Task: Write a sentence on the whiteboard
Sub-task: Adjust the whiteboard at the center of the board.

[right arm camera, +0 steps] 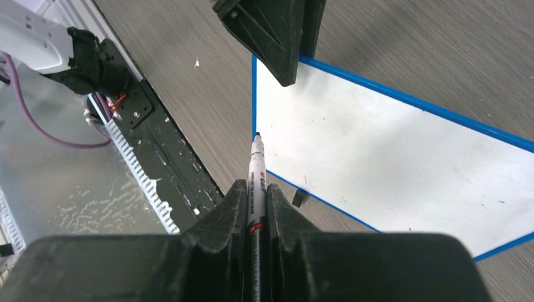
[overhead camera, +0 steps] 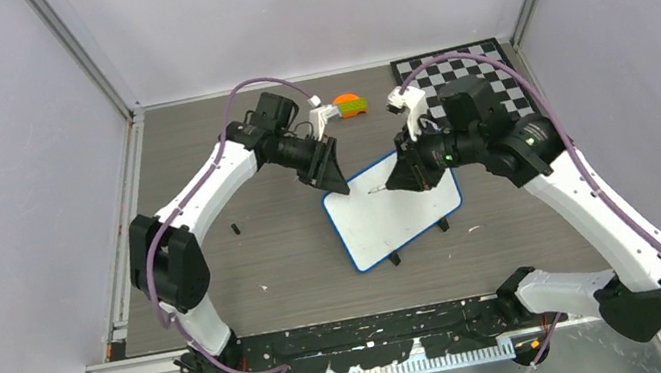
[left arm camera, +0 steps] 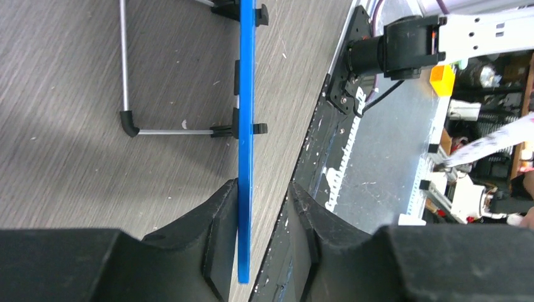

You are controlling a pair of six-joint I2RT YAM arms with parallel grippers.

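The whiteboard [overhead camera: 384, 228], a small white rectangle with a blue rounded-corner rim and small black feet, stands tilted on its wire stand mid-desk between the two arms. Its long axis runs left to right, with the right end angled away from the bases. Its white face shows only faint specks.

The left claw [overhead camera: 336, 183] sits at the board's far-left corner, its jaws partly open astride the blue rim [left arm camera: 245, 126]. One black pad [left arm camera: 221, 214] is against the rim and the other stands just off it.

The right claw [right arm camera: 255, 189] is clamped on a slim white marker pen [right arm camera: 257, 165] with a dark tip. The tip points at the board's left edge, near that same corner. I cannot tell whether it touches. The printing on the barrel is too blurred to read.

A black-and-white checkered board [overhead camera: 479, 70] lies at the far right of the grey wood-grain desk [overhead camera: 218, 266].
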